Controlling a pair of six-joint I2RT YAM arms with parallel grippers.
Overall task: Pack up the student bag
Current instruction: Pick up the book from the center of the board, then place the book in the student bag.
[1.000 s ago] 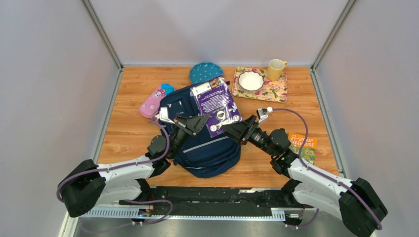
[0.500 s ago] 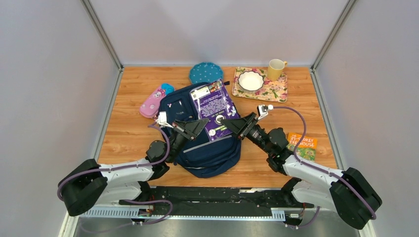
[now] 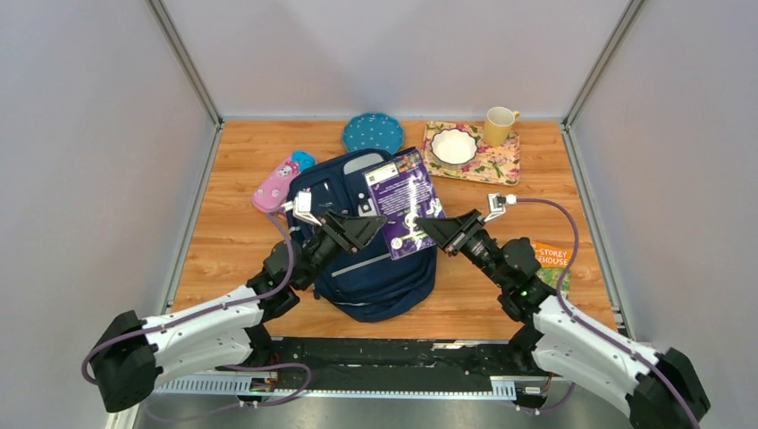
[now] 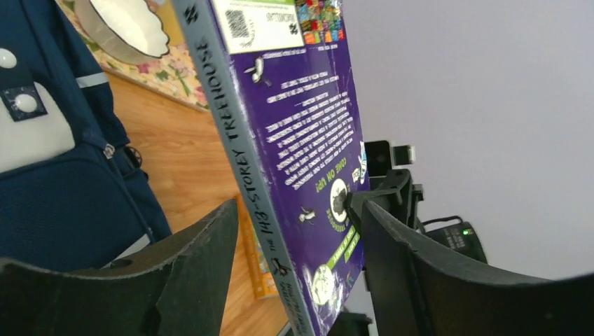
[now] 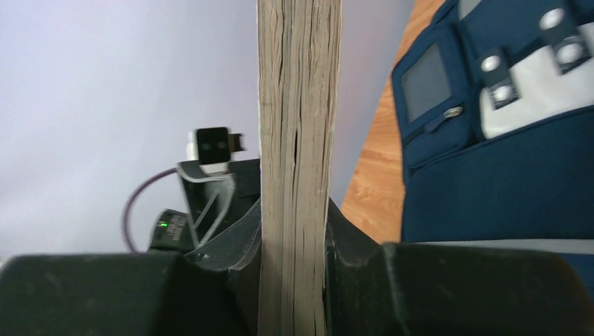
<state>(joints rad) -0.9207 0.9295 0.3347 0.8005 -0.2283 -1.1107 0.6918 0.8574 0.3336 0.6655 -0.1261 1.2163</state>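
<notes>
While shut on the purple Treehouse book (image 3: 402,189), holds it tilted above the student bag (image 3: 375,279) with the right gripper (image 3: 422,229)
Has the left gripper (image 3: 372,232) spread wide either side of the book's spine; has the bag flat on the wooden table (image 3: 232,243) between both arms, front pockets up

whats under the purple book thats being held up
The student bag lies under the purple book, pinched by the right gripper. Its far right part is covered, so unseen.
</notes>
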